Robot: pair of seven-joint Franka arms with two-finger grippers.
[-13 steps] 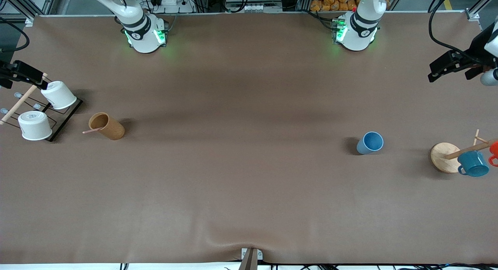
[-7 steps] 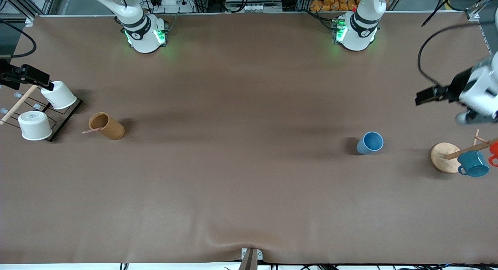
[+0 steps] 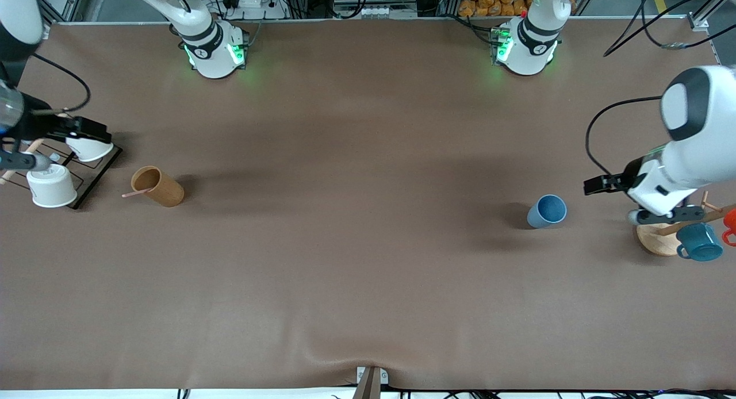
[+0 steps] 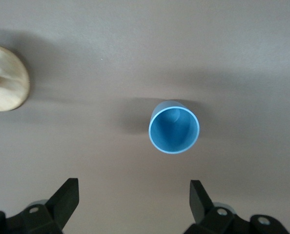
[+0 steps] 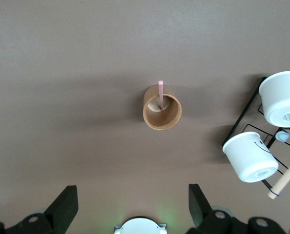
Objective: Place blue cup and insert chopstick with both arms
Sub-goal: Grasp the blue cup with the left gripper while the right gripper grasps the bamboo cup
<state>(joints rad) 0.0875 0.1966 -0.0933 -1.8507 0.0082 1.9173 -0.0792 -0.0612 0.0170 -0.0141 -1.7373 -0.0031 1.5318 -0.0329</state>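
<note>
chopstick point(image 3: 135, 194) in brown cup point(image 3: 157, 186), table point(image 3: 368, 272)

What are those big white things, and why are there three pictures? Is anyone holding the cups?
The white things are two robot arms bolted to a brown table. One picture looks down from high up; the other two come from little cameras on each arm's wrist.

The left gripper, a hand with two fingers, hangs open in the air over the table near the blue cup, which stands upright. A wooden mug stand with a teal mug is at that end.

The right gripper, also open, hangs over a rack of white cups. Nearby a brown cup stands with the pink chopstick poking out.

Nothing is held.
</note>
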